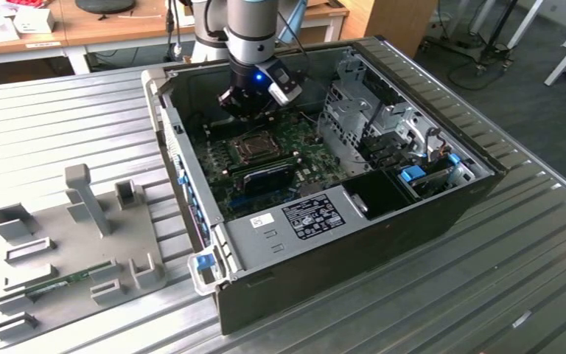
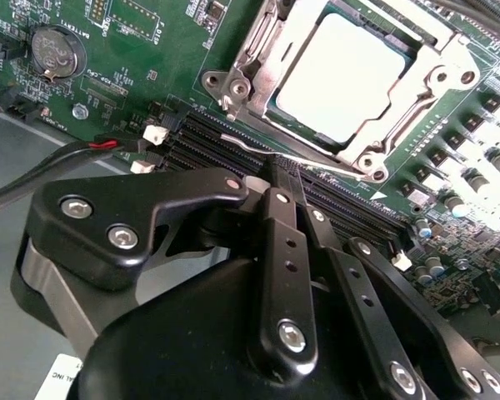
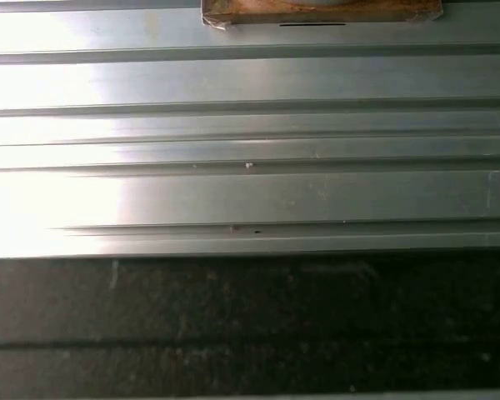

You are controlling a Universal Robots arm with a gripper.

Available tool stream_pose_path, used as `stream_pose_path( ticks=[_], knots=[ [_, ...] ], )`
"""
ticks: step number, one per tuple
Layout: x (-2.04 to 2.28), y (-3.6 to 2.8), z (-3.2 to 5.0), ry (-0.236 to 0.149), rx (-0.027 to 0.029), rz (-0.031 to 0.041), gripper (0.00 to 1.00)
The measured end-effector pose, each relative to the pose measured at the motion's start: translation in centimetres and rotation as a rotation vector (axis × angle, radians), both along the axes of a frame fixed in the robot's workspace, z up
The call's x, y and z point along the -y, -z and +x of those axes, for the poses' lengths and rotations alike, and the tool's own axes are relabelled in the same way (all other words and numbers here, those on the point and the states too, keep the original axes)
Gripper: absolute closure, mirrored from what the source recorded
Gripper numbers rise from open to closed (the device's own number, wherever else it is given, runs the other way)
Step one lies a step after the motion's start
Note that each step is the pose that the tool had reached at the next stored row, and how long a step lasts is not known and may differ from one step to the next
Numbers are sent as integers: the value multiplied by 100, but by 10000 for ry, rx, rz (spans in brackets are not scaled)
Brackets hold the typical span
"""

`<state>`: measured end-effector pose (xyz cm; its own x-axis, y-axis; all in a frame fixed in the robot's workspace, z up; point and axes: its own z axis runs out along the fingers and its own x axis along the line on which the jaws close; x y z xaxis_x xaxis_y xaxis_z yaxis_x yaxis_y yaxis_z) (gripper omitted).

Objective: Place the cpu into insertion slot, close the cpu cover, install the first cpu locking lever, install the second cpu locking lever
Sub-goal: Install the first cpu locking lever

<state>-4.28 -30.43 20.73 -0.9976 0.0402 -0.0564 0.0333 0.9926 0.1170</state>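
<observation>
The cpu (image 2: pixel 350 75), a pale silvery square, lies in the insertion slot (image 1: pixel 253 147) on the green motherboard inside the open computer case. The cpu cover (image 2: pixel 258 83), a silvery frame, lies flat over the chip's edges. A thin wire locking lever (image 2: pixel 325 164) runs along the socket's side next to the black memory slots. My gripper (image 2: pixel 275 173) is shut, its black tips right at that lever; whether they touch it I cannot tell. In the exterior view the gripper (image 1: pixel 247 110) hangs just behind the socket.
Long black memory slots (image 2: pixel 208 137), a coin battery (image 2: pixel 57 50) and a red-black cable (image 2: pixel 67 154) surround the socket. The case wall (image 1: pixel 180 147) and a drive cage (image 1: pixel 362 110) flank the board. A grey fixture plate (image 1: pixel 77 243) lies on the ribbed metal table (image 3: pixel 250 192).
</observation>
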Motion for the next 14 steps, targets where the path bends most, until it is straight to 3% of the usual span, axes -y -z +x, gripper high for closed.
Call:
stream_pose_path(
  ticks=[14],
  knots=[
    [19,4,0,104,0,-24,90]
  ],
)
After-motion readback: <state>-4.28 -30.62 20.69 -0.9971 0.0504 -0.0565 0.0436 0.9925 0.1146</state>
